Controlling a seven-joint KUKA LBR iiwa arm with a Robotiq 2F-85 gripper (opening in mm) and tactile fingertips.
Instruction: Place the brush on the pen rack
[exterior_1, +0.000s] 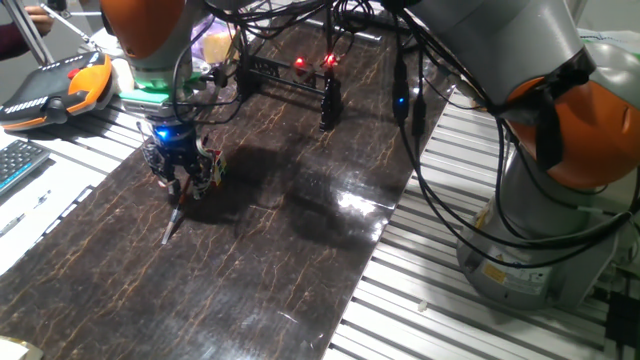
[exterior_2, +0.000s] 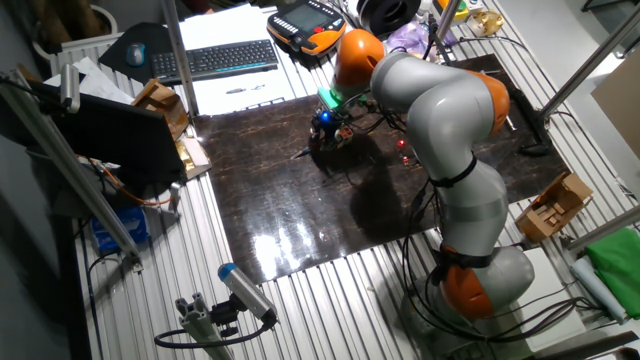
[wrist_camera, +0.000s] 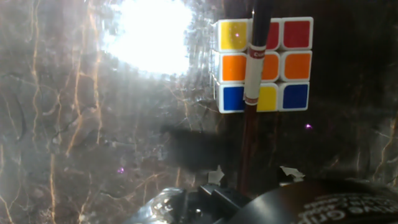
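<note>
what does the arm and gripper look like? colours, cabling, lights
Arm: rounded silver-grey links with orange joint bands and a green light ring near the wrist. Black cables hang loose alongside it. Gripper: small, dark, cluttered with wiring, with a blue light on top. No markings are legible in the fixed views.

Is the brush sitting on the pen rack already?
No, the brush leans on the puzzle cube, far from the pen rack.

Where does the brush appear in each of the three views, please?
One fixed view: the brush leans under the hand, left of centre, tip near the dark mat.
The other fixed view: a thin dark sliver just left of the hand, upper middle.
Hand view: the shaft runs vertically across the puzzle cube.
Shared landmark: the dark mat.
</note>
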